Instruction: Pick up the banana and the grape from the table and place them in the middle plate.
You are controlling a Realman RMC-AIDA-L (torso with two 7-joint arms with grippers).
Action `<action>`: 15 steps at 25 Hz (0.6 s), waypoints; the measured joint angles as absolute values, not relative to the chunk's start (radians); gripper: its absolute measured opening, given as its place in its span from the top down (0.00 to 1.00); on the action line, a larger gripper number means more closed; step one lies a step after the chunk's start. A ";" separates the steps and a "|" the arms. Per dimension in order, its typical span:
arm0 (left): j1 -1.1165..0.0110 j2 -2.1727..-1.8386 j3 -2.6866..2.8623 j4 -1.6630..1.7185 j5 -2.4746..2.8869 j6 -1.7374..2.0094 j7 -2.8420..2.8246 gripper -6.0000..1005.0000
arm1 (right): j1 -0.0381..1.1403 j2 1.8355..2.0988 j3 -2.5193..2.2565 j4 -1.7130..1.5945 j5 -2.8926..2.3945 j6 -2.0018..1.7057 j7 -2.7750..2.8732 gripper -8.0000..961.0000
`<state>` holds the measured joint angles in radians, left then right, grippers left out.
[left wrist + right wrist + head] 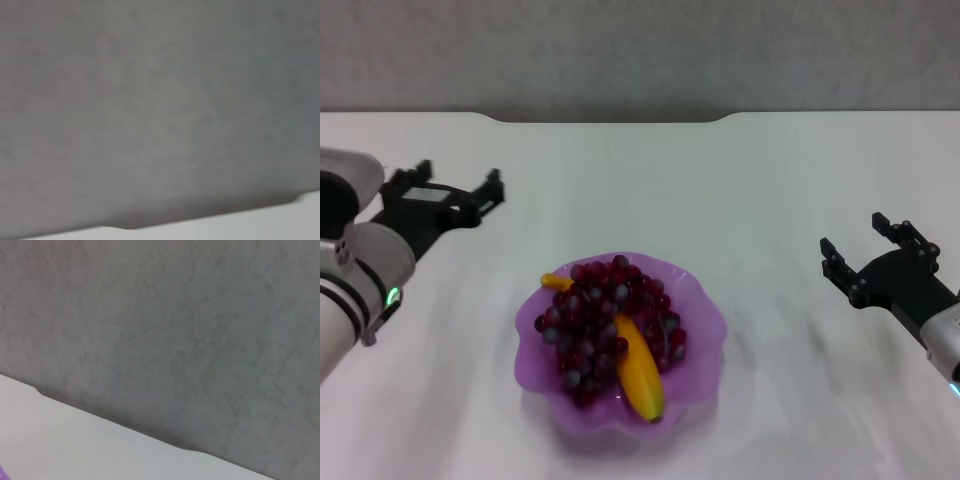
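Observation:
The purple scalloped middle plate sits on the white table in the near centre of the head view. Inside it lies the grape, a dark red bunch, with the yellow banana lying partly under and beside it. My left gripper hovers open to the left of the plate, nothing between its fingers. My right gripper hovers open to the right of the plate, also holding nothing. A sliver of the plate's rim shows in the right wrist view.
The table's far edge has a notch below a grey wall. Both wrist views show mostly that wall and a strip of table edge.

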<state>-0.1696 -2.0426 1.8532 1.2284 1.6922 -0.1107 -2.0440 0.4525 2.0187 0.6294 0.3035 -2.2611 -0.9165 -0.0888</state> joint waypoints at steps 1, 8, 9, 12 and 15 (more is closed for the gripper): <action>-0.181 -2.042 1.873 1.203 1.702 -0.162 -2.060 0.12 | 0.453 2.019 0.630 0.304 -2.261 -0.917 -0.089 0.23; -0.276 -2.042 2.038 0.856 1.982 -0.677 -2.482 0.12 | 0.455 2.019 0.631 0.304 -2.261 -0.916 -0.088 0.24; -0.288 -2.042 2.062 0.786 2.028 -0.756 -2.598 0.12 | 0.455 2.019 0.631 0.305 -2.261 -0.916 -0.088 0.24; -0.312 -2.041 2.099 0.608 2.129 -0.925 -2.927 0.12 | 0.456 2.019 0.630 0.305 -2.261 -0.916 -0.088 0.24; -0.318 -2.045 2.131 0.544 2.143 -0.971 -3.065 0.12 | 0.456 2.019 0.630 0.305 -2.261 -0.917 -0.087 0.24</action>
<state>-0.3177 -2.0451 2.1307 0.5442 2.1426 -0.9710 -3.0652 0.4557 2.0187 0.6297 0.3053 -2.2611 -0.9171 -0.0874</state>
